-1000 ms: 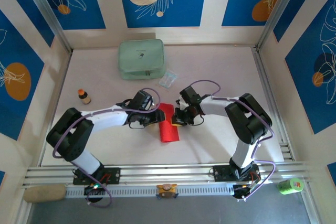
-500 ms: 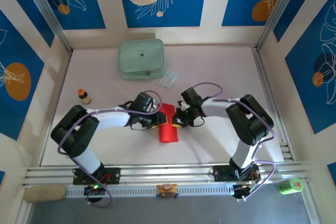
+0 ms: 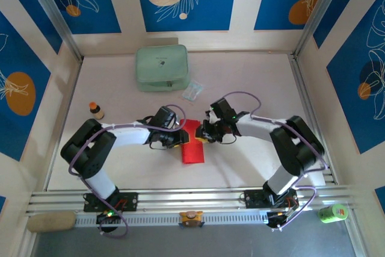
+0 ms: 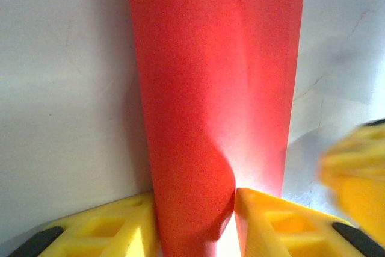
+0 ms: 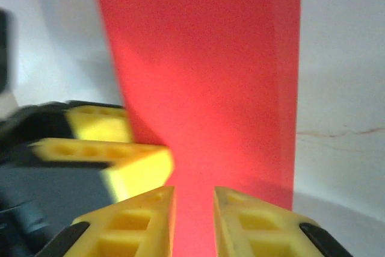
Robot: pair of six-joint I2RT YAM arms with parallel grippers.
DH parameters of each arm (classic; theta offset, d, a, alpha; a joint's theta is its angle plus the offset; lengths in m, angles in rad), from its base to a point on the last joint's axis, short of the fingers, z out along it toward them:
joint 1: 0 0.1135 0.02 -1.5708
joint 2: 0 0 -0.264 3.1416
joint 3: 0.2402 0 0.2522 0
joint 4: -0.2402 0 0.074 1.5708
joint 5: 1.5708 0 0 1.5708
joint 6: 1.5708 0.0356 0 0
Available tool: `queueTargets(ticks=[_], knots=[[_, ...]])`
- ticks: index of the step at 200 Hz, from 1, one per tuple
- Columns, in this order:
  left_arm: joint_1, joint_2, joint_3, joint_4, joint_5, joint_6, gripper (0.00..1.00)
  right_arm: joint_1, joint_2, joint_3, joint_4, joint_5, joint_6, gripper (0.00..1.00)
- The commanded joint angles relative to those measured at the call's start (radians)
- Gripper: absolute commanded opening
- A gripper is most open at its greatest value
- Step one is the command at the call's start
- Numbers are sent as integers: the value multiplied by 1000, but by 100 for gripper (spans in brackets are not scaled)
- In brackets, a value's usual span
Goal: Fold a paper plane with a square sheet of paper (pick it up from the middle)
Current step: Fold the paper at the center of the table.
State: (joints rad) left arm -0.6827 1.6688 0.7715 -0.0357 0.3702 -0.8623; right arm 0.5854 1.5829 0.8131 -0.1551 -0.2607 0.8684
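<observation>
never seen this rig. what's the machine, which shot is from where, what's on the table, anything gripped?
Two robot arms, the left arm and the right arm, are bolted at the near edge of a white table. Each ends in a yellow two-finger claw. The wide picture comes from a fixed camera above and behind them. The two close-ups come from cameras on the wrists, looking out past that arm's own jaws. On the table lie a folded red sheet of paper, a pale green pouch, a clear packet and a bottle. Both claws meet at the paper. The left gripper stands open astride a raised hump of paper. The right gripper is open by a narrow gap over the sheet. Neither clearly pinches it.
</observation>
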Motion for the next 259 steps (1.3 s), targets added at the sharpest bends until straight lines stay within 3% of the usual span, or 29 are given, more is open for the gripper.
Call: queueTargets(ticks=[1,20,60,165,259], knots=[[-8,45,15,-46,-32,25,38,-20,-134,-3,-92,165,15,26],[-8,49,23,-60,-40,34,38,-45,-206,-27,-150,219,28,28],[-8,70,41,-84,-43,49,38,-96,-272,-120,-111,188,64,30],[-13,126,84,-167,-72,85,46,-102,-241,-116,-121,166,60,31],[-30,165,115,-223,-98,125,46,-101,-226,-116,-115,155,62,31]])
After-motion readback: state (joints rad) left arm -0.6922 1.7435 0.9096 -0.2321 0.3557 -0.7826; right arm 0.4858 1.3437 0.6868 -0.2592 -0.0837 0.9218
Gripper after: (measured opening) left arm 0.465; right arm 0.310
